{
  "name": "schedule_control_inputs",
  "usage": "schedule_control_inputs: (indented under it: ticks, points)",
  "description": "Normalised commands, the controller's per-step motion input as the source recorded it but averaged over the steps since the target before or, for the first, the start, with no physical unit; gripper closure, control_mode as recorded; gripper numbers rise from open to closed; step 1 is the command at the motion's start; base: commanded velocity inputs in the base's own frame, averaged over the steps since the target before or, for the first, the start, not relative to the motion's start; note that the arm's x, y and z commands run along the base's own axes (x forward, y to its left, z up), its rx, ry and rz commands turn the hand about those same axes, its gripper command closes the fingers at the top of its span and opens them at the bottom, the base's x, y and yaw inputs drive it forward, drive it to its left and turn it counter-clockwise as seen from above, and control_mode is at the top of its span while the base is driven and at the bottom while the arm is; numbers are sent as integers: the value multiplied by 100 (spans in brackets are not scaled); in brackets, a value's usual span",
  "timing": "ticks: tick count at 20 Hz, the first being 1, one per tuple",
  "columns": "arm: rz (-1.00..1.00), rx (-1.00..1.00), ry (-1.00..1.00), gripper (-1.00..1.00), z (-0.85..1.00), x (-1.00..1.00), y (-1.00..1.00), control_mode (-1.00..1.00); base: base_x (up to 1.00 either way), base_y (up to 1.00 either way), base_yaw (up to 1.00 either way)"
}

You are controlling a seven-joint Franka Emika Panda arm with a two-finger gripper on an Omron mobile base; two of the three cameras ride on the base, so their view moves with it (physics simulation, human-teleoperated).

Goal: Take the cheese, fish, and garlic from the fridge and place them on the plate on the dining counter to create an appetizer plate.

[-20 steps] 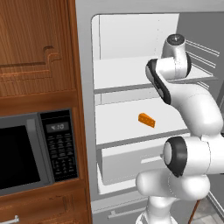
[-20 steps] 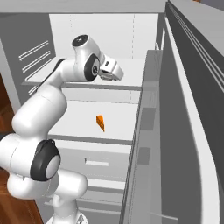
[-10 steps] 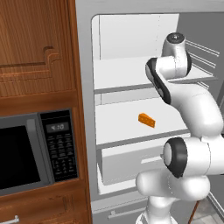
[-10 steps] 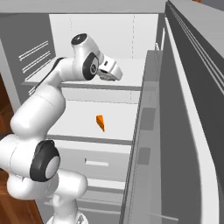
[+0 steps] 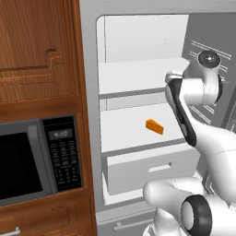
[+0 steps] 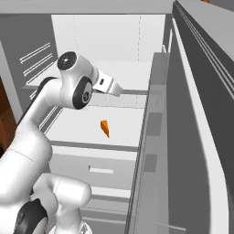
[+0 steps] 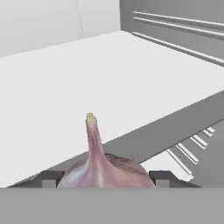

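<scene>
We have the garlic (image 7: pixel 104 168) pinched between the gripper (image 7: pixel 105 178) fingertips, just above the front edge of the upper shelf (image 7: pixel 65 87) in the fridge (image 5: pixel 138 55). We should draw it straight out, level, clear of the door (image 6: pixel 157 137), keeping squeeze steady.

**Fridge shelves**

The fridge (image 5: pixel 90 138) stands open, white inside. The upper shelf (image 5: pixel 138 76) is flat and white. The lower shelf (image 5: pixel 124 131) carries the cheese (image 5: pixel 154 126), a small orange wedge, near its middle. A white drawer (image 5: pixel 147 168) sits just under it.
</scene>
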Motion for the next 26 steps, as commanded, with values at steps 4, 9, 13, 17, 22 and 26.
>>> schedule_control_inputs:
  ticks: [4,9,13,17,22,26]
  points:
    - [12,0,-10,100,3,-100,16,-100,0,0,0]
    - [3,0,0,100,0,-20,3,100,-80,15,14]
    - [0,0,0,100,0,0,0,100,-100,38,12]
    - [0,0,0,100,0,0,0,100,-100,31,5]
    - [0,0,0,100,0,0,0,100,-100,3,18]
    - [0,0,0,100,0,0,0,100,-100,0,49]
